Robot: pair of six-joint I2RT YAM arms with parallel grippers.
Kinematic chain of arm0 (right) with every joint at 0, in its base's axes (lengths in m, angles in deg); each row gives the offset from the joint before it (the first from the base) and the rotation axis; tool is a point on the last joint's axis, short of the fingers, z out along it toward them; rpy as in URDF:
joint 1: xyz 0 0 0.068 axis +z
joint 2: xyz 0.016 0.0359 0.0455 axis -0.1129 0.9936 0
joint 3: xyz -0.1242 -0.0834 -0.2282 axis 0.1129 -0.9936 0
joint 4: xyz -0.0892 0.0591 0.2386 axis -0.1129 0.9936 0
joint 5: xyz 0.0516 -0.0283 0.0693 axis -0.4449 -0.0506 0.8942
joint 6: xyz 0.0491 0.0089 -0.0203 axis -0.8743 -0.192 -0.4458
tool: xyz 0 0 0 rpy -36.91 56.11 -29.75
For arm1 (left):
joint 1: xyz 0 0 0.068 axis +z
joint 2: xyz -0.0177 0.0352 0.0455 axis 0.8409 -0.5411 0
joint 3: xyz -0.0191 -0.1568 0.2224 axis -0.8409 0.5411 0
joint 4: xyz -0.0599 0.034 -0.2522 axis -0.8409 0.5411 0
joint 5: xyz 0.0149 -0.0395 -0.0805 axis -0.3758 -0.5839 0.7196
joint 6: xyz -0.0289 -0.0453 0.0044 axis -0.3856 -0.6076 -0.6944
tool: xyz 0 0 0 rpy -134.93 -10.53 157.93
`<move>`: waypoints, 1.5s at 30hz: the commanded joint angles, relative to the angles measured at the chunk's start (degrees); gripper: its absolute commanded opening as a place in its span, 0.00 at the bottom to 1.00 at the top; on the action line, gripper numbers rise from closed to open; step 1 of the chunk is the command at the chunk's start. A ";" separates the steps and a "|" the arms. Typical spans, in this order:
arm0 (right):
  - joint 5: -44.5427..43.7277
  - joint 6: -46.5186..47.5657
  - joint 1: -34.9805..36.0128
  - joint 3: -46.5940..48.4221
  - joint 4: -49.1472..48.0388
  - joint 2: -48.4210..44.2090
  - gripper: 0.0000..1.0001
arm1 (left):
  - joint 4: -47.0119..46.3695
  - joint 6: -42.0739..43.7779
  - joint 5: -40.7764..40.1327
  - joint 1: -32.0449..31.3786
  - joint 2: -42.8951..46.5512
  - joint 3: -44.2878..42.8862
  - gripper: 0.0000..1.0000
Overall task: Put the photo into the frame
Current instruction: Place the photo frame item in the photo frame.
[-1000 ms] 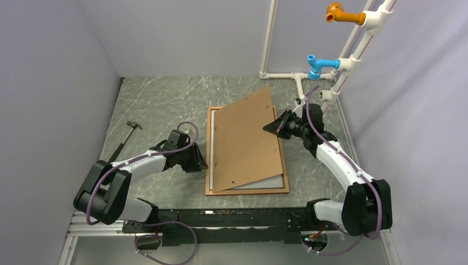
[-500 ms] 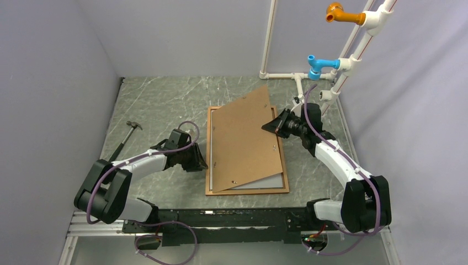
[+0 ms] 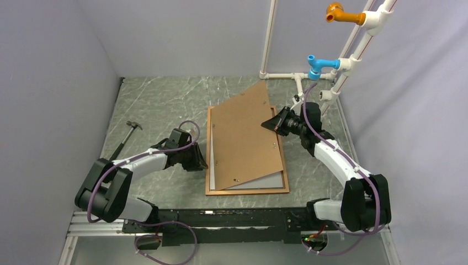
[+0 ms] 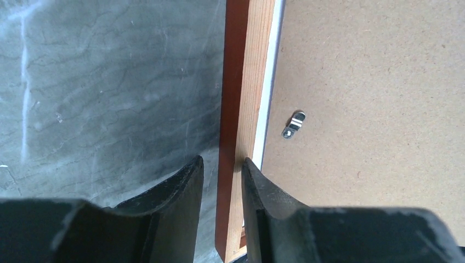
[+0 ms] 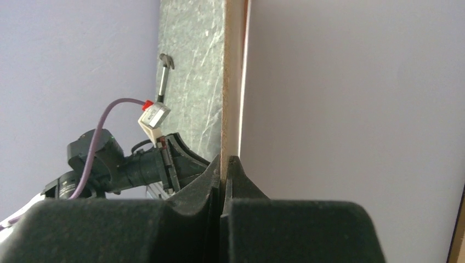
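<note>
The frame (image 3: 248,191) of reddish-brown moulding lies flat mid-table. A pale sheet, which looks like the photo's white back (image 3: 265,180), lies inside it; its printed side is hidden. A plain brown backing board (image 3: 243,138) leans over both, its right edge raised. My right gripper (image 3: 270,124) is shut on that edge, which shows as a thin edge (image 5: 231,82) between the right gripper's (image 5: 225,160) tips. My left gripper (image 3: 200,161) straddles the frame's left moulding (image 4: 233,82), jaws open, left gripper (image 4: 222,160) not pinching it. A white strip (image 4: 270,98) and the board (image 4: 373,82) lie beside it.
A hammer (image 3: 126,135) lies at the table's left, also in the right wrist view (image 5: 163,76). White pipes with a blue fitting (image 3: 320,62) and an orange fitting (image 3: 342,12) stand at the back right. Lilac walls close in three sides. A metal clip (image 4: 293,125) sits on the board.
My right gripper has drawn slightly back with the board's edge. The left arm has not moved.
</note>
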 commanded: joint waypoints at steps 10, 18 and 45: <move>-2.77 -0.76 0.05 -1.60 -5.78 1.69 0.00 | 2.39 2.69 -3.58 -0.18 -1.78 -1.00 0.35; -3.67 -4.01 0.17 -6.63 -8.00 0.99 0.00 | 2.43 2.73 -3.39 -0.23 -1.85 -1.17 0.34; -7.66 11.80 2.73 -5.07 1.79 4.63 0.39 | 5.22 3.78 -5.73 -0.66 2.97 -1.95 0.53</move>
